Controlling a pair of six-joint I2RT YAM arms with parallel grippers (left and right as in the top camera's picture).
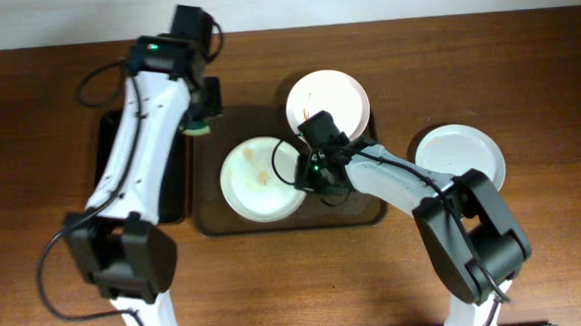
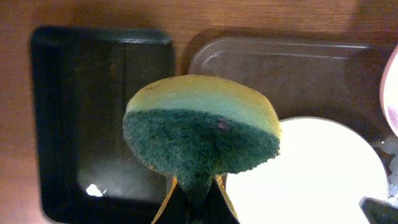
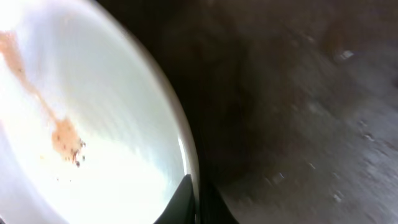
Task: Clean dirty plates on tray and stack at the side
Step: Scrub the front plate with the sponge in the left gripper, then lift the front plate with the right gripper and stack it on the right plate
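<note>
A smeared white plate [image 1: 257, 179] lies on the brown tray [image 1: 288, 220]. My right gripper [image 1: 308, 172] is shut on that plate's right rim. In the right wrist view its fingers [image 3: 196, 199] pinch the rim of the plate [image 3: 81, 124], which has a brown streak. A second smeared plate [image 1: 327, 100] sits at the tray's far right corner. A third, clean-looking plate [image 1: 459, 158] lies on the table to the right. My left gripper [image 1: 199, 126] is shut on a yellow and green sponge [image 2: 202, 134] above the tray's left edge, beside the plate [image 2: 311, 174].
A narrower black tray [image 1: 109, 161] lies left of the brown tray; it also shows in the left wrist view [image 2: 93, 112]. The brown tray's bare floor [image 3: 298, 124] lies right of the held plate. The table is brown wood.
</note>
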